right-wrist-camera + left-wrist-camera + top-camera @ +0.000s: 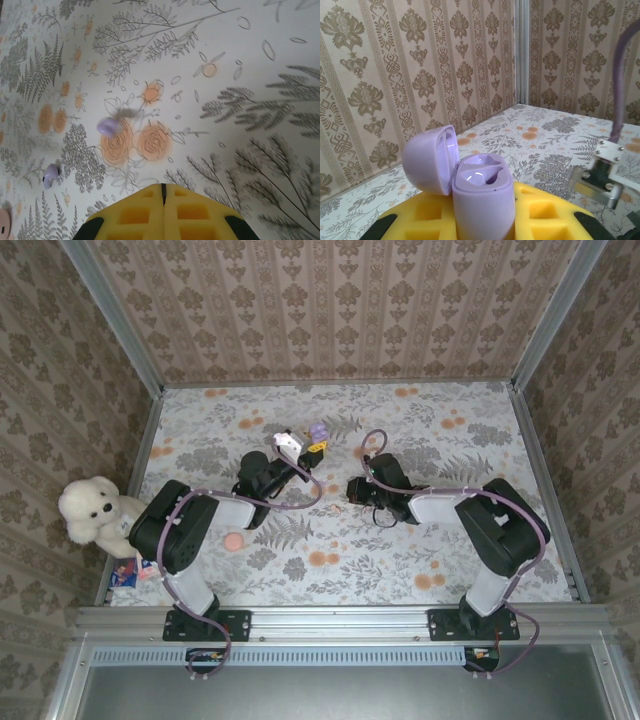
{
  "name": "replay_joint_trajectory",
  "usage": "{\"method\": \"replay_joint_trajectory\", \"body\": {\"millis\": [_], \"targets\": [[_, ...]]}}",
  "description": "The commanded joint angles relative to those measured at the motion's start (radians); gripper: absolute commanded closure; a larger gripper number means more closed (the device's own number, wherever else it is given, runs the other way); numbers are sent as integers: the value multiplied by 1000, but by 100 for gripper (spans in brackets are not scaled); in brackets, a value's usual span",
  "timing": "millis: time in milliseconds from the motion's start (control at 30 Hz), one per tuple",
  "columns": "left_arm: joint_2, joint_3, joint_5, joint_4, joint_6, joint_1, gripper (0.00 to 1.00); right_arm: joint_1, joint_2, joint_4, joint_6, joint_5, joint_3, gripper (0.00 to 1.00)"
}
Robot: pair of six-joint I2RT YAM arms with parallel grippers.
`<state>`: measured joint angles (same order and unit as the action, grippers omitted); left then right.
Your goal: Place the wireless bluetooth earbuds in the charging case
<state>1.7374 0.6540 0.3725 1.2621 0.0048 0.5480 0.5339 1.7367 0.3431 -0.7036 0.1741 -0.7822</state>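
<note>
Worktop (420,550): floral, walls (330,310) papered.
Left tool (485,220): clamped on charging case (482,192), lid open.
Right tool (162,197): pads together, empty.
Earbuds (107,126): loose on worktop, ahead-left of right tool, the nearer arm.

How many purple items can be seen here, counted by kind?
earbuds: 2, loose on the table
charging case: 1, lid open
Total: 3
</note>
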Motion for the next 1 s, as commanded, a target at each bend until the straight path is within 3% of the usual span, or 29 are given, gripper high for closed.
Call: {"method": "replay_joint_trajectory", "body": {"millis": [0, 300, 400, 633, 800, 967], "targets": [[-38, -11, -7, 33, 9, -9, 100, 1, 44, 30, -10, 33, -58, 99], [-58, -13, -70, 34, -9, -25, 100, 2, 90, -47, 6, 42, -161, 94], [-69, -12, -142, 34, -40, -45, 100, 5, 88, -104, 22, 39, -207, 85], [-78, -13, -320, 31, -137, -128, 100, 44, 127, -265, 72, 16, -362, 47], [-103, -26, -387, 21, -182, -175, 100, 98, 194, -401, 133, -23, -498, 35], [-160, -28, -473, -69, -193, -204, 100, 127, 293, -490, 176, -31, -618, 31]]}}
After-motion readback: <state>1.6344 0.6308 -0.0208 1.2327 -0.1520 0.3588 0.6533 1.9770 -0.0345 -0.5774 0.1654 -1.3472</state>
